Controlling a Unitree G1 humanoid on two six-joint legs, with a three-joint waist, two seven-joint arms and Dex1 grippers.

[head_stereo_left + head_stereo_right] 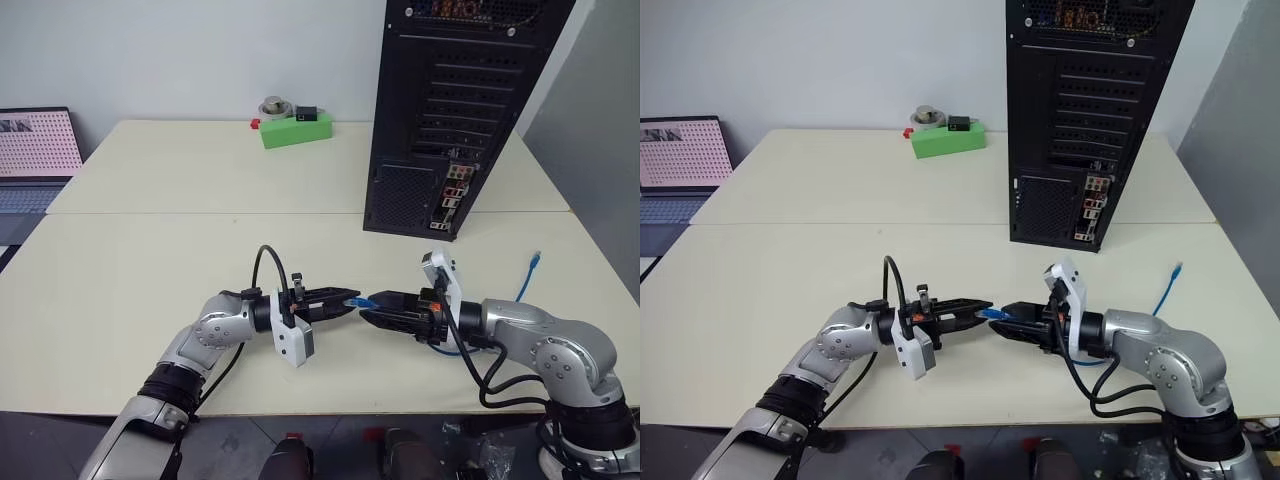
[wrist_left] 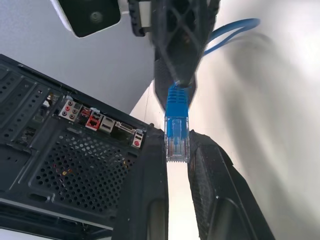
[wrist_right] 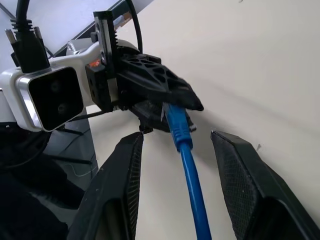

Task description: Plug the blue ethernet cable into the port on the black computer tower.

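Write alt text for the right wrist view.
The left gripper is shut on the plug end of the blue ethernet cable, which runs back between the right gripper's open fingers over a cream table.

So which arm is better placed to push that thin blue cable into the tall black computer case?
Right: the left gripper covers the clear plug of the thin blue cable, while the right gripper stands open around the cord.

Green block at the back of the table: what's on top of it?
On the green block sit a round grey metal piece at its left end and a small black box near the middle. A small red bit shows beside its left edge. Anything behind the block is hidden.
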